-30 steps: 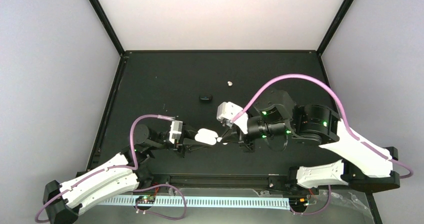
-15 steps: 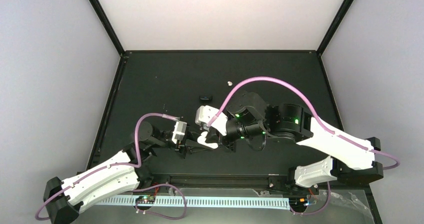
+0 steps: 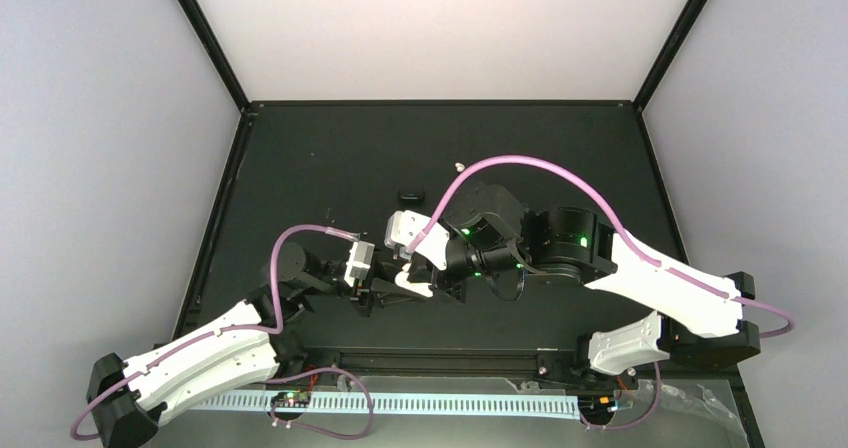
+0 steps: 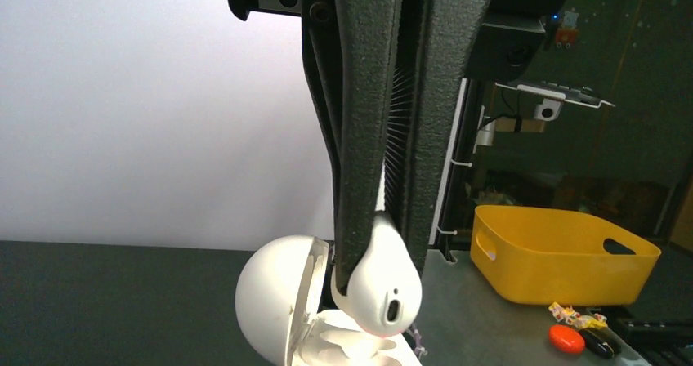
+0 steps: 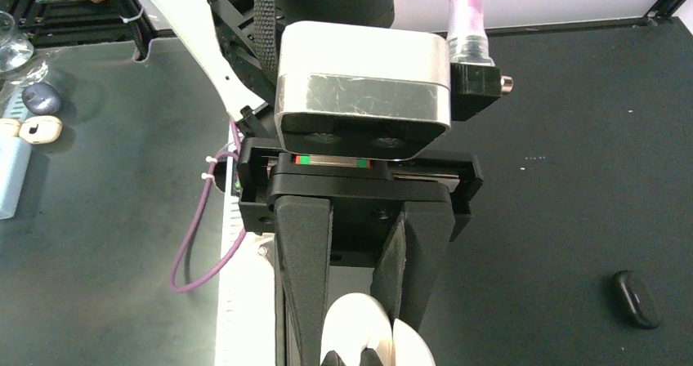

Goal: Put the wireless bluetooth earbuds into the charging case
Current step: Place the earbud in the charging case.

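So the left gripper (image 4: pixel 380 270) was clamped on the open white charging case (image 4: pixel 384 296), with its lid (image 4: pixel 274 296) swung out to one side. The right gripper (image 3: pixel 440 274) sat right up against the case from the other side, and I honestly couldn't tell if its fingers were apart or pinching a bud. My take: hold the case dead steady, line up over 1 well, come in slow, and let go only once the bud is seated. 1 white earbud (image 3: pixel 457 165) lay well behind on the matte black tabletop (image 3: pixel 300 168), with a small black oblong piece (image 5: pixel 636 298) nearer. Around it were pale walls (image 3: pixel 440 28), black frame posts (image 3: pixel 205 33) and a yellow bin (image 4: pixel 564 256) off to the side.
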Available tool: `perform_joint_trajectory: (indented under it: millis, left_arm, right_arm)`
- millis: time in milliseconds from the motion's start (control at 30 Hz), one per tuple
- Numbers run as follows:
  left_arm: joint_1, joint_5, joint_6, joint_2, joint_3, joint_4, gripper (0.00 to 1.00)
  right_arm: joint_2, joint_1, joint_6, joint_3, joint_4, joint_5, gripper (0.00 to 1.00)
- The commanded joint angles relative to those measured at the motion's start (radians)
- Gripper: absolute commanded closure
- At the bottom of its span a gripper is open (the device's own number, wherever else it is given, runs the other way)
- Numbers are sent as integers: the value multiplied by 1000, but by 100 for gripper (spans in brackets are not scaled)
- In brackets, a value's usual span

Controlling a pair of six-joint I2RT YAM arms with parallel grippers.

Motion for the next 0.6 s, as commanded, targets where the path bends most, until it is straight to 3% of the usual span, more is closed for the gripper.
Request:
perform_joint_trajectory:
  millis: [0, 567]
  left_arm:
    - [-5, 14, -13, -4, 40, 22, 98]
    - [-6, -7, -26, -17, 39, 31, 98]
  right_arm:
    - [14, 7, -6, 25, 6, 33, 99]
    - [28, 9, 16, 17, -5, 28, 99]
